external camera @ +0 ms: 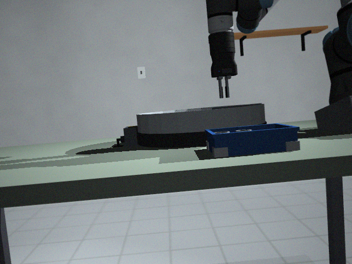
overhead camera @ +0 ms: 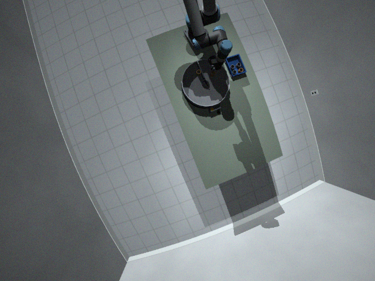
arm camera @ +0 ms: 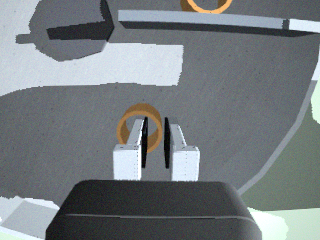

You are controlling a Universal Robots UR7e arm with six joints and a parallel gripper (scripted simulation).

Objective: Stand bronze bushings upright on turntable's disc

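My gripper (overhead camera: 213,69) (external camera: 224,97) (arm camera: 155,132) is partly open, with nothing between its fingers, above the turntable's disc (overhead camera: 197,95) (arm camera: 225,100). A bronze bushing (arm camera: 142,108) stands upright on the disc below, slightly left of the fingers in the wrist view; a finger partly hides it. Another bronze bushing (overhead camera: 198,69) (arm camera: 210,11) stands on the disc beyond the straight bar and is cut off in the wrist view. The blue crate (overhead camera: 233,60) (external camera: 249,144) holds an orange bronze bushing (overhead camera: 241,71) and three greyer ones that look like steel.
The turntable has a raised outer wall (external camera: 198,122), a central hub (arm camera: 75,35) and a straight bar (arm camera: 200,20) running from near the hub toward the wall. A small dark box (overhead camera: 215,111) (external camera: 130,138) sits against the turntable's outside. The crate stands close beside the turntable.
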